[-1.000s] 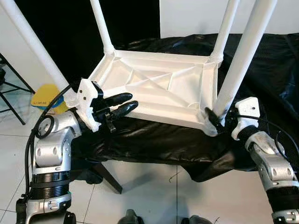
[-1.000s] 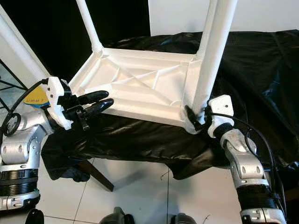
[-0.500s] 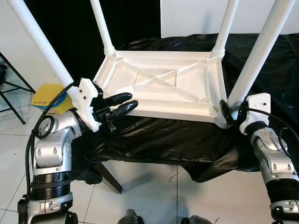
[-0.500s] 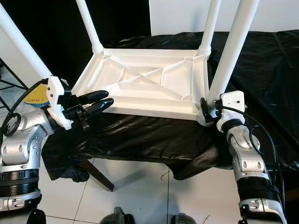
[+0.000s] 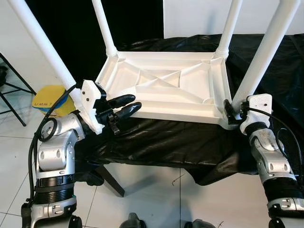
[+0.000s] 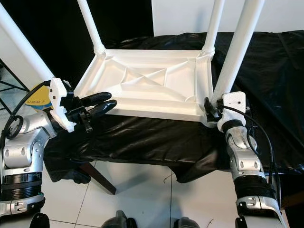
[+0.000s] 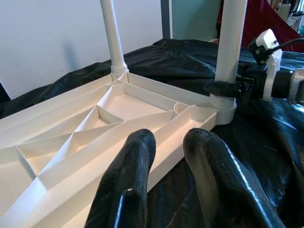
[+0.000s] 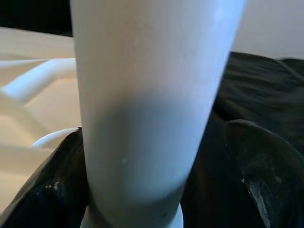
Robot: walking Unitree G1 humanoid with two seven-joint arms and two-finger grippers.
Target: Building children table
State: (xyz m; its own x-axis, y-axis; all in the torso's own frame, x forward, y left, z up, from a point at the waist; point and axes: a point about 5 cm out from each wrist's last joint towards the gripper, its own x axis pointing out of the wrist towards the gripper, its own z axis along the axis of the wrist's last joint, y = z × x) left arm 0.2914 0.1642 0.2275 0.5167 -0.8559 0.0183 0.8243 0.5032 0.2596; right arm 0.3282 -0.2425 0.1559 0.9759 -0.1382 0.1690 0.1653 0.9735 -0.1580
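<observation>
A white tabletop (image 5: 166, 88) is seen lying upside down on a black sheet (image 5: 180, 142) that covers a table, its ribbed underside facing up. Four white legs rise from its corners: a far left leg (image 5: 104, 28), a far right leg (image 5: 229, 28), a near left leg (image 5: 40, 45) and a near right leg (image 5: 263, 52).

The right end effector (image 5: 233, 110) is placed at the near right corner, at the base of the near right leg. In the right wrist view the leg (image 8: 152, 104) is seen standing between the two black fingers (image 8: 263, 171), which are open around it (one finger to each side, just above the collar where the leg meets the tabletop). The leg is thus enclosed low down but not grasped. The silver right arm (image 5: 273, 161) is stretched up from below the table edge.

The left end effector (image 5: 124, 105) is held at the near left edge of the tabletop, beside the base of the near left leg. Its two fingers (image 7: 128, 180) are parted slightly and nothing is held between them; they are pointed across the tabletop's front rim, well above the sheet. In the left wrist view the ribbed underside (image 7: 95, 128) is seen beyond the fingertips, with the right end effector (image 7: 228, 88) open around its leg at the far corner.

A yellow object (image 5: 50, 97) is seen on the tiled floor (image 5: 152, 190) behind the left arm, and a dark stand (image 5: 12, 90) is placed at the left edge.
</observation>
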